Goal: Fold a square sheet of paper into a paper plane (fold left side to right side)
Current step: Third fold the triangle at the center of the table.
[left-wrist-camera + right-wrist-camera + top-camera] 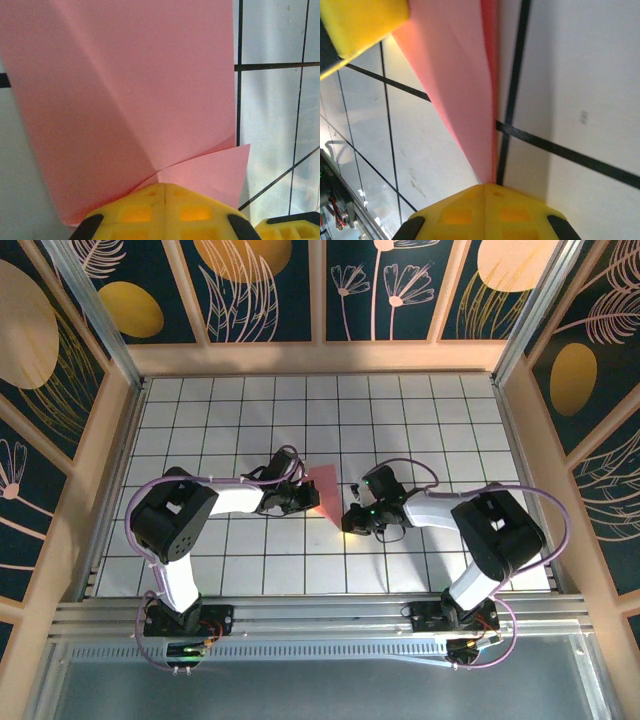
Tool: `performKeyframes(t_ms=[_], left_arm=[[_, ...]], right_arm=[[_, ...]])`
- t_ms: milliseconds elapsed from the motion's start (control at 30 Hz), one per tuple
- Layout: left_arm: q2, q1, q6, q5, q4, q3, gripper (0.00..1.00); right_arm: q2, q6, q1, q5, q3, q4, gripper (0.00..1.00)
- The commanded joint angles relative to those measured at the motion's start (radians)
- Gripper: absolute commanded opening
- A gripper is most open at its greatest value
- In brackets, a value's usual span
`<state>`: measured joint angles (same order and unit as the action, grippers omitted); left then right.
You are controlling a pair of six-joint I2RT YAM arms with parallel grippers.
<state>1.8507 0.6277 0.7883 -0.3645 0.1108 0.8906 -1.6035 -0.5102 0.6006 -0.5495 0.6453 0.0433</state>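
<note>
1. The yellow fingers (135, 214) of my left gripper (165, 191) are pressed together with no gap. The pink paper runs right into the seam between them (so I judge it pinched, not merely touched).
2. My right gripper (485, 190) is set the same way, with its pads closed tight. There the paper tapers to a narrow tip that ends at the seam, and I judge that a pinch too.
3. Between the two hangs the square sheet of paper (125, 100). It seems to stand up off the gridded table (450, 430) near the middle, just between my wrists. From above it looks like a slanted pink triangle.
4. Done so far, as far as I can see: the sheet has a long diagonal crease and a small flap doubled over beside my left fingertips. Some folding is already in.
5. The step in hand, by my judgement, is carrying the left side over to the right (the sheet looks half raised, not lying flat).
6. Left to do:
   - lay the layers down together;
   - press that crease flat;
   - make the later folds, since the shape is not yet a narrow point with wings.
</note>
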Motion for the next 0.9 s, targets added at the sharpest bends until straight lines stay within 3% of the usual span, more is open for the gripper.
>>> performKeyframes(t_ms=[0,200,500,867], left_arm=[[0.04,-0.011,-0.025,0.098,-0.096,-0.01,0.0],[0.035,-0.01,-0.027,0.095,-0.092,-0.013,0.0],[0.027,-0.01,-0.027,0.087,-0.086,-0.019,0.0],[0.023,-0.011,-0.024,0.082,-0.08,-0.025,0.0]], right_arm=[[0.051,0.031,-0.016,0.006,0.024,0.157,0.0],[0.06,0.008,-0.004,-0.032,0.117,0.14,0.0],[-0.105,-0.066,0.043,-0.014,0.184,-0.035,0.0],[-0.207,-0.083,0.053,-0.008,0.223,-0.108,0.0]])
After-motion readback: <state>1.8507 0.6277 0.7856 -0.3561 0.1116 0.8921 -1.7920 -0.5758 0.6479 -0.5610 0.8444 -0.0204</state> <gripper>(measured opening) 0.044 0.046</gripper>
